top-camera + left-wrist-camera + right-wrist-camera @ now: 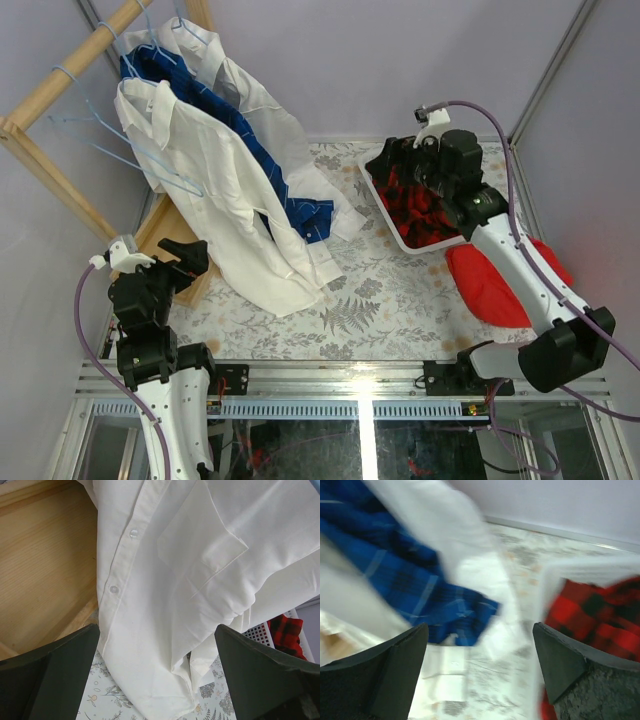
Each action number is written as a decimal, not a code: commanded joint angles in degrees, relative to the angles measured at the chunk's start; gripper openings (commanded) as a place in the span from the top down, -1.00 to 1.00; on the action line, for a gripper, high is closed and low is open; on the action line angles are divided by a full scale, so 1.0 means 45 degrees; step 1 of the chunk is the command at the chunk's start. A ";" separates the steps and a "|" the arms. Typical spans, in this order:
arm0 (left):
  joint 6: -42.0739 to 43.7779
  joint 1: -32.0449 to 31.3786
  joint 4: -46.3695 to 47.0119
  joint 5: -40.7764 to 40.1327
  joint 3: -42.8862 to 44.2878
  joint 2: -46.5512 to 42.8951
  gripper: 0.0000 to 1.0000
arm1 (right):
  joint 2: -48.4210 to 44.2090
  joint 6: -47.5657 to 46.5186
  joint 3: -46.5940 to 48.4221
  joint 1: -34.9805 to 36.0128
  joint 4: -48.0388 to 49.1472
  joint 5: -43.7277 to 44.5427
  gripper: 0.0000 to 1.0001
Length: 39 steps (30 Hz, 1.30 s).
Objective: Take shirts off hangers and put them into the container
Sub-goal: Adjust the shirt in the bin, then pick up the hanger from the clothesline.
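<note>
Three shirts hang on light-blue hangers [100, 126] from the rack: a white shirt [215, 190] in front, a dark blue checked shirt [275, 185] behind it, and another white shirt [240, 85] at the back. Their tails trail onto the table. The red-and-black plaid shirt [422, 215] lies in the white container [381, 200]. My right gripper [396, 160] hovers open over the container's left end, empty; its view shows the blue shirt [405, 585] and plaid shirt [590, 615]. My left gripper [188, 258] stands open by the white shirt's [200, 570] hem, holding nothing.
A plain red cloth [495, 280] lies right of the container under the right arm. The wooden rack pole [60, 95] slants across the top left, and its wooden base [170, 228] sits beside the left gripper. Walls close in on both sides and the back.
</note>
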 commanded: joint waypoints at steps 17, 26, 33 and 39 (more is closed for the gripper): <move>-0.0037 0.0114 0.0766 0.0208 -0.0119 -0.0046 -1.00 | 0.4185 -0.0104 0.5677 0.5773 0.3126 -0.2604 -0.82; -0.0037 0.0117 0.0766 0.0208 -0.0129 -0.0067 -1.00 | 0.7426 -0.1344 1.0281 0.6875 0.2042 -0.1533 -0.76; -0.0037 0.0132 0.0766 0.0208 -0.0131 -0.0037 -1.00 | 0.9001 -0.2228 1.2213 0.7411 0.1901 -0.0236 -0.33; -0.0037 0.0132 0.0766 0.0235 -0.0136 -0.0074 -1.00 | 0.8825 -0.2421 1.1910 0.7692 0.2728 0.0943 -0.38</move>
